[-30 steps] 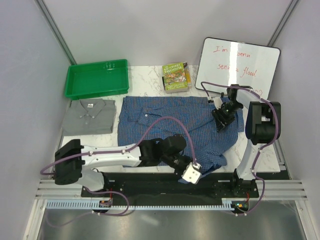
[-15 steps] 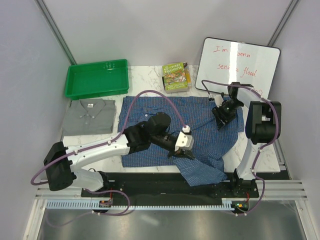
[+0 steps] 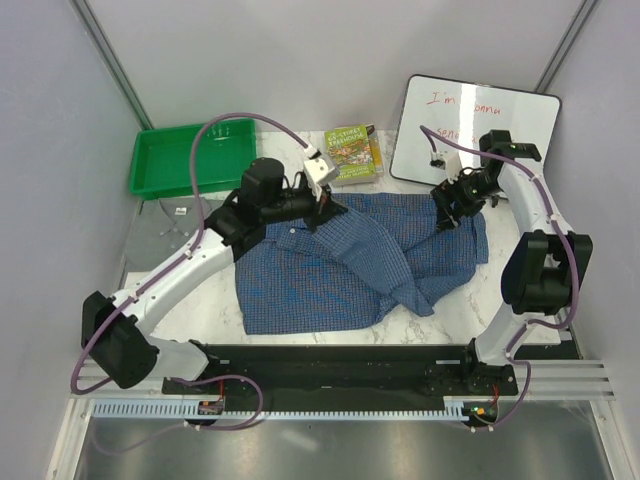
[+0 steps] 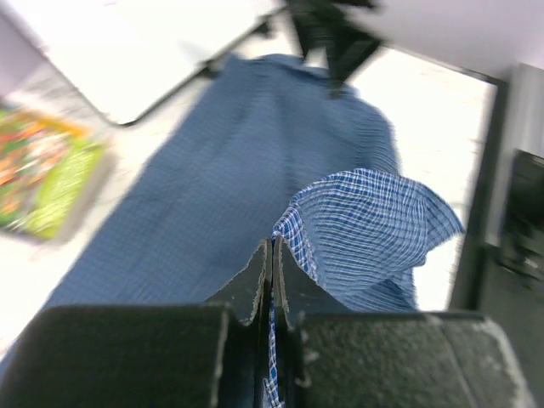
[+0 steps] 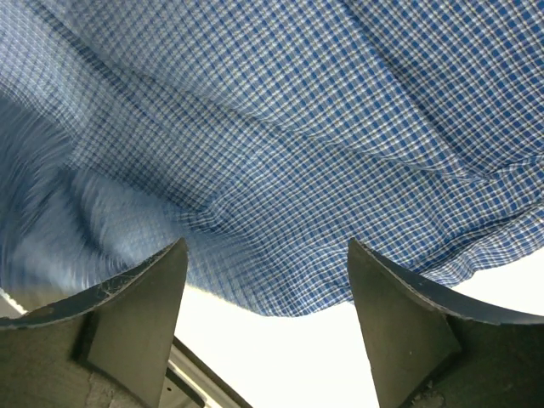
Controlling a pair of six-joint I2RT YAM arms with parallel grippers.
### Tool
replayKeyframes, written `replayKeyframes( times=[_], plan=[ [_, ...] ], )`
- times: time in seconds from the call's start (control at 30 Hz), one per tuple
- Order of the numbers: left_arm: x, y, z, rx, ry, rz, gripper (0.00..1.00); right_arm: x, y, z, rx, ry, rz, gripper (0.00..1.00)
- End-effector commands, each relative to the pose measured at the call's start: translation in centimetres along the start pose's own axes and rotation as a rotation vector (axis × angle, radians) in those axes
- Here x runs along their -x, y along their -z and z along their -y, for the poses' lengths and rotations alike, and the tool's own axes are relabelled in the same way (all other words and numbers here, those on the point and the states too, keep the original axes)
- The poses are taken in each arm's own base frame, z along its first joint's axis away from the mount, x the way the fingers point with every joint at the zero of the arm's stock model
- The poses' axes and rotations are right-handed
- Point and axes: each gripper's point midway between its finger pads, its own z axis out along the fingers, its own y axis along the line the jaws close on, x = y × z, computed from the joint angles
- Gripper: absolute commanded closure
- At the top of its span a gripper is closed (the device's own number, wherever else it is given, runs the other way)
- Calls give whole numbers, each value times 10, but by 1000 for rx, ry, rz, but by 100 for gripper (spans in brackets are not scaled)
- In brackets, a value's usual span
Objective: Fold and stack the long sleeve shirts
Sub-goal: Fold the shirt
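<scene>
The blue checked shirt (image 3: 330, 270) lies spread across the middle of the table, with its near right part folded up and over toward the collar. My left gripper (image 3: 325, 205) is shut on a thin edge of that folded cloth (image 4: 365, 221) and holds it above the shirt's far side; the grip shows at the left gripper (image 4: 273, 246). My right gripper (image 3: 447, 212) hovers open over the shirt's far right edge. Nothing sits between the fingers of the right gripper (image 5: 266, 246), only the checked cloth (image 5: 280, 127) below. The grey shirt (image 3: 150, 238) lies folded at the left, partly behind my left arm.
A green tray (image 3: 190, 155) stands at the back left. A book (image 3: 352, 153) lies at the back centre, and a whiteboard (image 3: 475, 125) leans at the back right. The black rail (image 3: 330, 365) runs along the near edge.
My left gripper has carried the blue shirt's cloth from the near edge up and back over the shirt toward the collar. The right gripper's jaws have opened wider, and it has shifted slightly back.
</scene>
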Motion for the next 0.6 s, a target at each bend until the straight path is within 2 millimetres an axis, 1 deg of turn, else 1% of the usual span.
replayKeyframes(
  times=[0.0,0.03,0.1,0.13,0.2,0.23,0.27,0.3,0.33,0.37,0.4,0.43,0.47,0.5,0.53,0.57],
  plan=[
    [6,20,-60,271,51,-16,98,-1,10,-17,50,13,6,19],
    [1,21,-69,298,46,-30,98,-4,9,-16,52,13,-4,23],
    [-15,21,-82,358,54,-77,98,-13,7,-17,71,5,-29,26],
    [-32,19,-93,389,85,-112,98,-15,7,-16,74,5,-37,31],
    [-51,19,-106,437,113,-161,98,-19,10,-16,79,12,-49,38],
    [-70,18,-116,465,147,-199,98,-21,12,-18,82,18,-49,44],
    [-76,19,-123,492,162,-211,98,-26,11,-23,101,13,-63,46],
    [-84,18,-127,499,182,-225,98,-28,16,-27,103,39,-57,48],
    [-90,20,-134,516,210,-229,98,-29,17,-33,116,50,-47,48],
    [-98,17,-137,509,229,-240,98,-37,14,-39,138,49,-58,48],
    [-99,17,-140,510,239,-235,98,-37,17,-44,135,71,-45,47],
    [-100,16,-140,482,249,-228,98,-38,16,-49,146,74,-36,43],
    [-102,14,-140,467,258,-231,98,-41,11,-53,155,71,-33,40],
    [-100,13,-140,451,257,-221,98,-40,8,-56,164,61,-30,38],
    [-96,9,-133,403,291,-199,98,-40,4,-60,175,27,-30,35],
    [-94,8,-129,379,292,-191,98,-34,-4,-66,200,29,-17,33]
  ],
)
